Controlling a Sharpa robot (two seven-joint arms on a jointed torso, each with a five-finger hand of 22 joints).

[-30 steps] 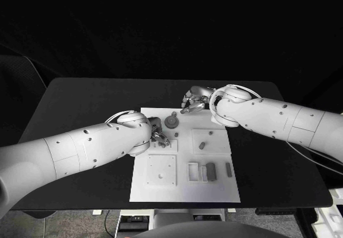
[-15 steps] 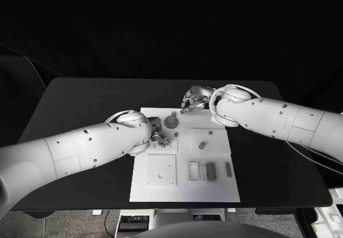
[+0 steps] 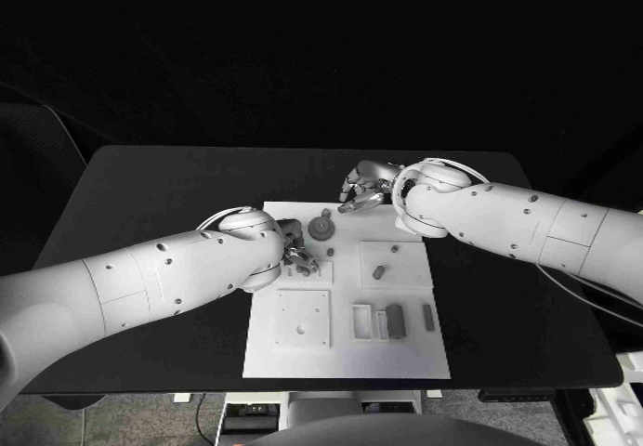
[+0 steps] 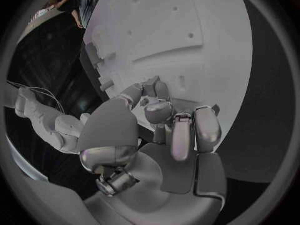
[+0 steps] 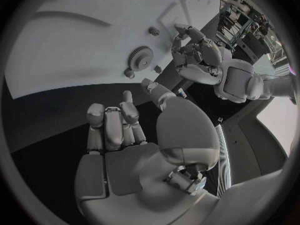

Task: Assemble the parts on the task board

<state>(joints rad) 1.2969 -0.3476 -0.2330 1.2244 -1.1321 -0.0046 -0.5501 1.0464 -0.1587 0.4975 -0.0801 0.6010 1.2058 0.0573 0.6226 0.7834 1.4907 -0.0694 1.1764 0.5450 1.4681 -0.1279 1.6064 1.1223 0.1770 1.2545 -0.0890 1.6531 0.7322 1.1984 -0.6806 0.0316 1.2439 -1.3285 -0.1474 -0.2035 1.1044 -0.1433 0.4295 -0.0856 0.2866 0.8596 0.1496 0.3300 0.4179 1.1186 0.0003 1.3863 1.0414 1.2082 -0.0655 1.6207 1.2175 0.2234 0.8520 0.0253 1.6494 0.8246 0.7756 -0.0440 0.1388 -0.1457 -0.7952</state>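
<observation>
Head view: the white board (image 3: 346, 362) lies in the middle of the black bench (image 3: 161, 186). A grey gear (image 3: 321, 226) sits near the board's far edge, a small peg (image 3: 379, 272) stands on a raised square at the right, and a raised square (image 3: 303, 319) with holes lies nearer the robot. Beside that square a shallow slot (image 3: 363, 321) looks empty, with a dark block (image 3: 394, 321) just beside it and a thin bar (image 3: 429, 318) further right. The left hand (image 3: 300, 251) sits over the board's left part, just beside the gear; its arm hides the board's left edge. The right hand (image 3: 364, 188) hangs at the board's far edge, beyond the gear.

Left wrist view: the left hand (image 4: 162, 130) has its fingers (image 4: 181, 135) curled down toward the board (image 4: 187, 35); whether they hold anything I cannot tell.

Right wrist view: the right hand (image 5: 125, 135) has its fingers (image 5: 112, 127) bent, close together and holding nothing, thumb apart, over the dark bench near the board's edge. The gear (image 5: 140, 58) lies on the board (image 5: 75, 45), with the left hand (image 5: 197, 57) beyond it.
</observation>
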